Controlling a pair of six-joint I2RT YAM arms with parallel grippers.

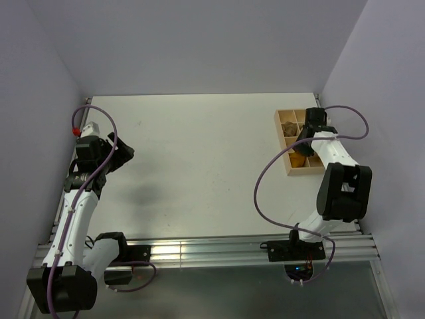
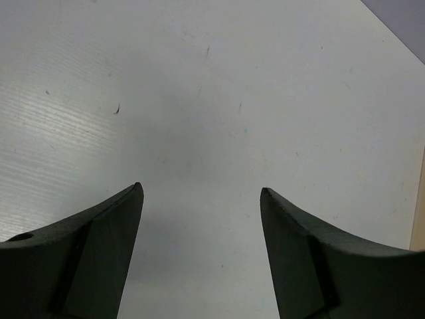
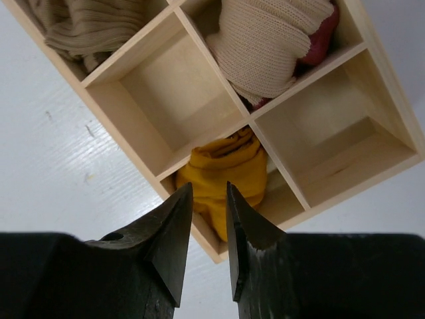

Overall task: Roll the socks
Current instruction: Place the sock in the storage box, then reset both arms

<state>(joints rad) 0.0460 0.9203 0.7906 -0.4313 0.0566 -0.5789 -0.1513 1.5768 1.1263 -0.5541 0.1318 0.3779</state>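
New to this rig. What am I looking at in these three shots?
Two robot arms are bolted at the near edge of a white table. The overhead picture looks down on both; the other two come from a camera on each wrist. The left hand is open and empty above bare table. The right hand, barely open and holding nothing, points at a wooden divided box. Its pockets hold a rolled mustard sock, a tan sock and a cream bundle; two in view are empty.

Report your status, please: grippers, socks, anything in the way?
Left gripper open over the table. Right gripper slightly open, empty, over the mustard sock, bundled in a tray compartment. Nothing in the way.
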